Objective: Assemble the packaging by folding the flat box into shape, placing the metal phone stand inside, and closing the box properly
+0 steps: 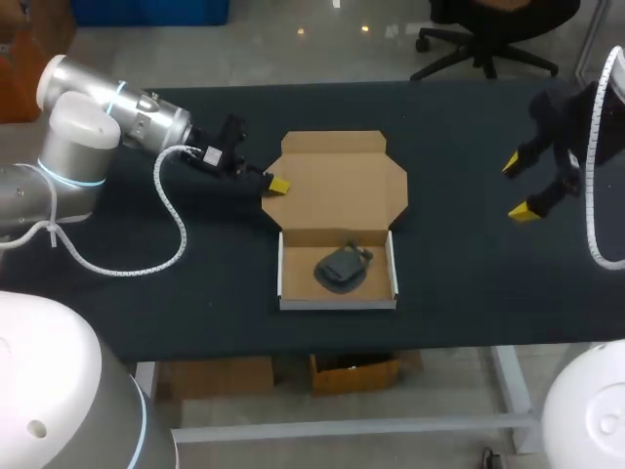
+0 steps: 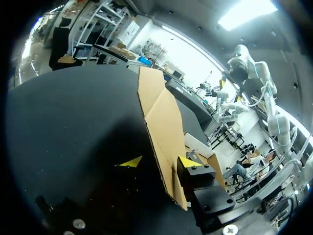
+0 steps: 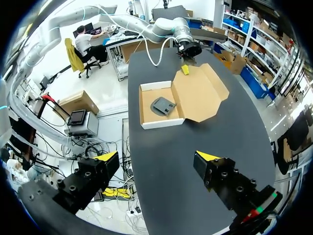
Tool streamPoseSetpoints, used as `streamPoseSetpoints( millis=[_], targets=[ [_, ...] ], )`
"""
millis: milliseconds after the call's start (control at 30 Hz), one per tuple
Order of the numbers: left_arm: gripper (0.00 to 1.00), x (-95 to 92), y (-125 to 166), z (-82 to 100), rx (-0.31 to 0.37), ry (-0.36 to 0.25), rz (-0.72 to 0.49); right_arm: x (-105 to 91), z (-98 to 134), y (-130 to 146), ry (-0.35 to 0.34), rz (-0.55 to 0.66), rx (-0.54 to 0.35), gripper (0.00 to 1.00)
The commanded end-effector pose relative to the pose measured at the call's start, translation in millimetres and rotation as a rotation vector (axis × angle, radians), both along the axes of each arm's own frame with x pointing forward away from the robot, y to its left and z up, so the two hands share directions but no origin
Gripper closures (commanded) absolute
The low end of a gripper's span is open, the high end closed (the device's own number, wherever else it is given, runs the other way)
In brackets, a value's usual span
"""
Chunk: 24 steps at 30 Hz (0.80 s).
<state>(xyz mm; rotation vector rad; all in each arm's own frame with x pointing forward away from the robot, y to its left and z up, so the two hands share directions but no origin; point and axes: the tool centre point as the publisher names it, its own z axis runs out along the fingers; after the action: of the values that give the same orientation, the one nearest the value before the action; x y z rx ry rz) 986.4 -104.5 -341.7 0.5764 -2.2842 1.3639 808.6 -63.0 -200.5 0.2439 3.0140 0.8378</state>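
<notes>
Currently: box [image 1: 337, 303] formed, lid [image 1: 342, 181] open, phone stand [image 1: 341, 269] inside.
The box sits mid-counter [image 1: 469, 274] with the dark phone stand lying in it, and the lid is spread out on the far side. The left tool [image 2: 159, 161] is at the lid's left edge, released, its fingers straddling the cardboard: one tip is against it, the other just apart. The right tool [image 1: 519, 186] hangs released over the counter's right side, well apart from the box.

The surface [image 1: 469, 293] is black and flat. It is long and goes from one side to the other.
</notes>
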Motion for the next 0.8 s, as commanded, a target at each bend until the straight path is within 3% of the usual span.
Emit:
streamPoseSetpoints(
  millis=[33, 567, 667, 800],
  targets=[
    [0.61, -0.1, -2, -1.0, -0.009, 0.012, -0.016, -0.3, 0, 1, 0.002, 0.0, -0.005, 0.0],
    [0.86, -13.4, -8, 0.9, 0.052, 0.055, -0.052, 1.7, 0, 4, 0.006, 0.008, -0.014, 0.0],
    [0.98, -14.7, -9, 1.5, 0.056, 0.061, -0.056, 1.6, -1, 4, 0.008, 0.007, -0.015, 0.0],
    [0.98, -16.0, -9, 1.6, 0.065, 0.076, -0.063, 1.5, -1, 4, 0.009, 0.006, -0.014, 0.0]
  ],
)
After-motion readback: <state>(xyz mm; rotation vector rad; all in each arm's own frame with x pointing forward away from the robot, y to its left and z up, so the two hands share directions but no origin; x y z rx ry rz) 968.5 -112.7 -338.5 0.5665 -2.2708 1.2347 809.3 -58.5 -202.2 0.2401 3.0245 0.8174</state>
